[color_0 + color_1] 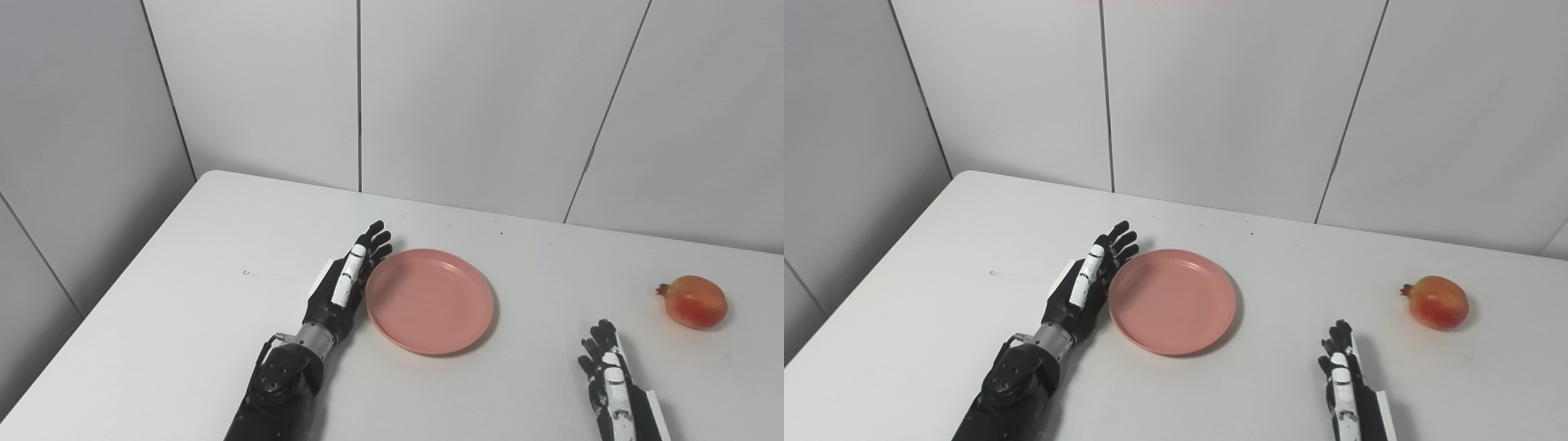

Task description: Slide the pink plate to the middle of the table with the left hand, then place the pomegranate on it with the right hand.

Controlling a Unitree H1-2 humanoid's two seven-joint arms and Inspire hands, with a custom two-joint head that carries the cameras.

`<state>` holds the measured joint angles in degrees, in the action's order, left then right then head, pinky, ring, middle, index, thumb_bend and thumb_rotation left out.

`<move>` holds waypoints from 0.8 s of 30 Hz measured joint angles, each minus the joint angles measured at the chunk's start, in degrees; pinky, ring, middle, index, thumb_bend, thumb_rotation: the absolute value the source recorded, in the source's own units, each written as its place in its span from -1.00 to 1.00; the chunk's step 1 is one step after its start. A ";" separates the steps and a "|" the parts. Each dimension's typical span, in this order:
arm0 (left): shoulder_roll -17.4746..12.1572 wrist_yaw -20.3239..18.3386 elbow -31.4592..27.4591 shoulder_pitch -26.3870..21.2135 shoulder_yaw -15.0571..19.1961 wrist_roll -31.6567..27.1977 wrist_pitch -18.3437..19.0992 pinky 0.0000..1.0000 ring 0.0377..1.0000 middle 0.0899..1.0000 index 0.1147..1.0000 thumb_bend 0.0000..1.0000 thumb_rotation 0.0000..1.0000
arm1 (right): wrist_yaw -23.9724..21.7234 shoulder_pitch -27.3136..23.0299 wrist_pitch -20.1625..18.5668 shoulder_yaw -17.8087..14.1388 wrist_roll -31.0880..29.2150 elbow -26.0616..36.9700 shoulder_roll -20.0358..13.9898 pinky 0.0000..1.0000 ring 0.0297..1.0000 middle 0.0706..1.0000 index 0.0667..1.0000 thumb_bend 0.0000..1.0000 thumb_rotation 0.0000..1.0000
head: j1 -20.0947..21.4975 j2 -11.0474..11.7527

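Observation:
The pink plate (429, 300) lies flat near the middle of the white table (184, 294) with nothing on it. My left hand (346, 285) stands on its edge right against the plate's left rim, fingers straight and apart, holding nothing. A red-yellow pomegranate (695, 301) rests on the table at the right. Low at the front right is my right hand (609, 376), open with fingers extended, a short way in front of and to the left of the pomegranate and not touching it.
Grey wall panels stand close behind the table's far edge. The table's left edge runs diagonally down toward the near left corner. A few small dark specks (245, 272) mark the tabletop.

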<state>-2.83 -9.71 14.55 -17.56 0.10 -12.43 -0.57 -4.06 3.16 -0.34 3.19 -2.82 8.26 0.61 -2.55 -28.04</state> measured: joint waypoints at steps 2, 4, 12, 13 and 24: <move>0.40 0.00 -0.23 0.08 -0.58 0.26 0.18 0.94 0.92 0.92 0.88 -0.07 1.00 | 0.00 -0.03 0.01 0.00 0.03 0.00 0.01 1.00 0.99 1.00 1.00 -0.42 1.00 | 0.35 -0.17; 0.81 0.00 -0.72 0.27 -1.18 0.35 0.50 0.95 0.92 0.92 0.87 -0.06 1.00 | 0.04 -0.05 0.01 -0.01 0.03 0.00 0.02 1.00 0.99 1.00 1.00 -0.44 1.00 | 0.87 -0.44; 2.24 0.31 -3.39 1.91 -2.32 1.56 2.38 0.94 0.87 0.88 0.84 -0.04 1.00 | 0.36 -0.09 0.00 0.27 0.52 0.05 0.19 1.00 1.00 1.00 1.00 -0.47 1.00 | 3.69 -1.32; 2.44 0.35 -3.61 2.23 -2.43 1.70 2.46 0.93 0.87 0.88 0.84 -0.03 1.00 | 0.53 -0.09 -0.01 0.31 0.60 0.05 0.32 1.00 0.99 1.00 1.00 -0.48 1.00 | 3.69 -1.32; 4.42 0.80 -4.63 3.51 -3.11 2.79 2.34 0.97 0.89 0.89 0.87 -0.06 1.00 | 2.40 -0.25 -0.08 0.80 2.13 0.05 2.11 1.00 0.97 0.99 1.00 -0.48 1.00 | 7.03 -2.11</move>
<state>1.59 -8.91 9.91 -14.05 -3.01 -9.63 1.77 -1.66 2.91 -0.42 3.99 -0.69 8.31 2.73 4.48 -30.15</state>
